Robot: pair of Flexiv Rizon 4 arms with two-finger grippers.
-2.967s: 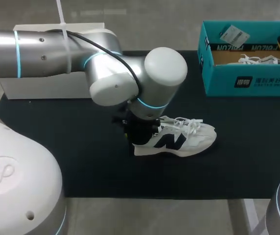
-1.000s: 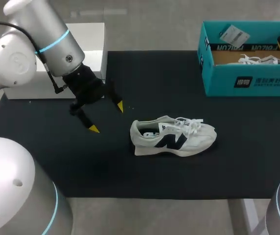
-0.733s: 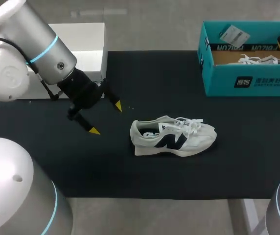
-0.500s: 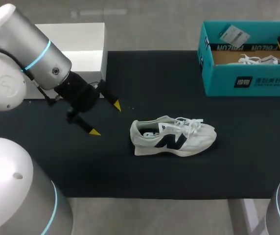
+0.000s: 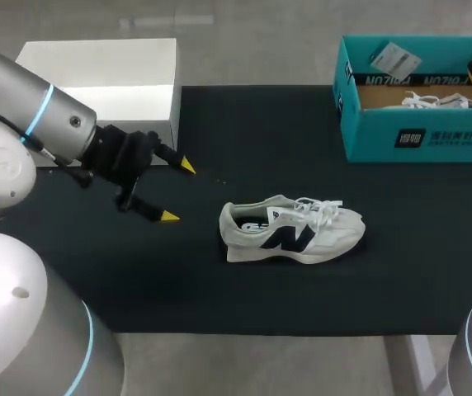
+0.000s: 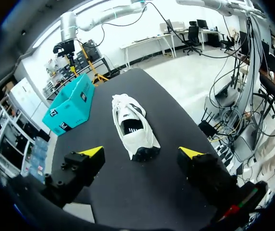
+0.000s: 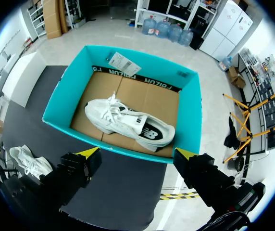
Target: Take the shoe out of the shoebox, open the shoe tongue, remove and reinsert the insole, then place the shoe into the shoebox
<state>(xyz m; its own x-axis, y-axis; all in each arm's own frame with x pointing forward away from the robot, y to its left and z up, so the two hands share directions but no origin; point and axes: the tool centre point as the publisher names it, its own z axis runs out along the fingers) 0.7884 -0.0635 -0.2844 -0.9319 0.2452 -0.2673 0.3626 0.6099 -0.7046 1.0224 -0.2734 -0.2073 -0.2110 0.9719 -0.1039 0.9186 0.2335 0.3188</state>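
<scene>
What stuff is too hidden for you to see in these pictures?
Head view: the boxed shoe, mostly behind the shoebox front wall; only laces show.
Head and left wrist views: the insole inside the loose shoe, too dark and small to tell.
All views: that shoe's sole, pressed against the mat.

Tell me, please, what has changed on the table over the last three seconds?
The left gripper, which was down at the heel of the shoe, has pulled away to the left and now hangs open above the mat, clear of the shoe. The shoe lies where it was. The shoebox, the other shoe in it and the right gripper above it have not moved.
</scene>
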